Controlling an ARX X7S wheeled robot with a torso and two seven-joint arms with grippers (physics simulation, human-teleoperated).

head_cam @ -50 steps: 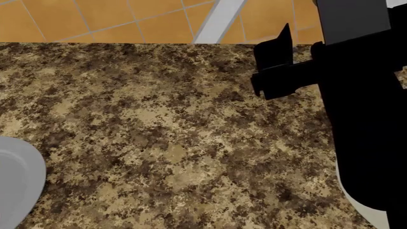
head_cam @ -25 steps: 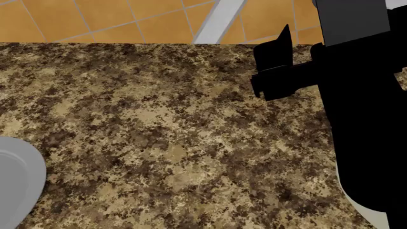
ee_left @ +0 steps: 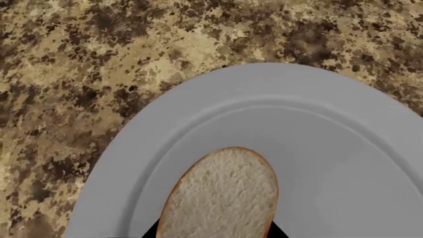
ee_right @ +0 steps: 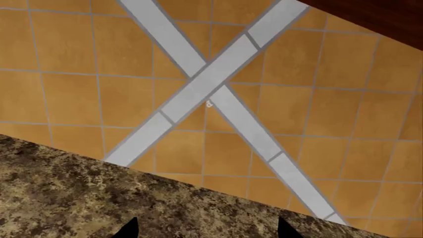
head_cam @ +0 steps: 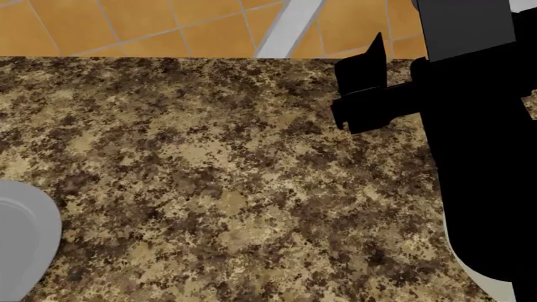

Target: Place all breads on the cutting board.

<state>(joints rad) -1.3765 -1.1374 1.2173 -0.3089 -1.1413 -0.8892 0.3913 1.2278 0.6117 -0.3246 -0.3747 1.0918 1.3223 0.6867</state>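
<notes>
1. Your left wrist camera looks down on a round light-grey plate (ee_left: 343,148) sitting on the speckled brown granite counter (ee_left: 99,59).
2. The cut bread chunk (ee_left: 221,196) shows its white crumb face and tan crust over the plate's inner well, at the near edge of that view.
3. Dark shapes peek out on either side of the chunk at the frame edge. They look like your left gripper's fingers, but you cannot tell whether they pinch the bread or stand spread.
4. In the head view, only a sliver of a grey plate (head_cam: 25,239) shows at the lower left.
5. Your right arm (head_cam: 478,157) fills the right side of the head view as a black mass.
6. The right wrist view shows two dark fingertips (ee_right: 129,229) set apart, nothing between them, facing the orange tiled wall (ee_right: 66,74).
</notes>
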